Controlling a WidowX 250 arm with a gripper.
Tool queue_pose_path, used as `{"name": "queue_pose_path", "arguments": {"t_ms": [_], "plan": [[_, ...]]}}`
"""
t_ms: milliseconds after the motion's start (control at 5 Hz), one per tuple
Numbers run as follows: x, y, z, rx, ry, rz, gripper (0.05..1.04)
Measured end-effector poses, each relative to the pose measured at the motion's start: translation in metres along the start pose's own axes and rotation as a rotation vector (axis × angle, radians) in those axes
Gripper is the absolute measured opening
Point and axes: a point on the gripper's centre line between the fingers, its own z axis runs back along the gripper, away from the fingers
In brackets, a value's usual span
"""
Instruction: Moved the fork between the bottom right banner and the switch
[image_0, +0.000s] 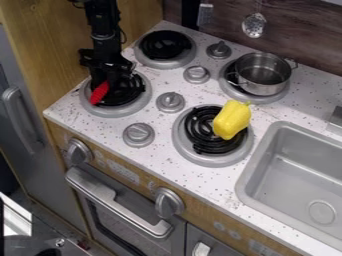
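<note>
- Nearest of what matters, the near grey knob (139, 134) and the near right burner (178, 135) stand side by side on the speckled tabletop (157, 152); I take the strip between them for the goal, though a second knob (170, 102) a little farther back leaves some doubt about which "switch" is meant.
- That strip lies right and nearer from the jaws, so the carry should run sideways and toward the near edge, passing over or around the knobs.
- The yellow pepper (232, 120) sits on the right part of that near right burner, so coming in from the left should keep well away from it.
- The red piece (99, 93), which I judge to be the fork, or part of it, is at the near left part of the left burner (113, 111). Its long axis slants from near left to far right, its far end running up under the black gripper (112, 80).
- It looks bright red, narrow and ridged; no tines can be made out.
- The jaws are just beside and above it, on its far right side, pointing down. I cannot tell whether they are spread, pressed together or pinching it: everything there is black on black.
</note>
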Motion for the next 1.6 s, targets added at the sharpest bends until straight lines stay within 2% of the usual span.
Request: {"name": "queue_pose_path", "arguments": {"t_ms": [200, 400, 600, 800, 1000, 1200, 1600], "plan": [[-0.003, -0.007, 0.001, -0.006, 0.007, -0.006, 0.365], [-0.007, -0.028, 0.015, -0.003, -0.007, -0.013, 0.365], [-0.003, -0.073, 0.047, 0.013, -0.066, -0.063, 0.364], [-0.012, -0.112, 0.043, 0.005, -0.044, -0.097, 0.364], [-0.014, -0.120, 0.040, 0.001, -0.043, -0.089, 0.364], [-0.020, -0.121, 0.022, -0.004, -0.003, -0.083, 0.364], [-0.018, -0.129, 0.002, -0.037, 0.026, -0.080, 0.364]]}}
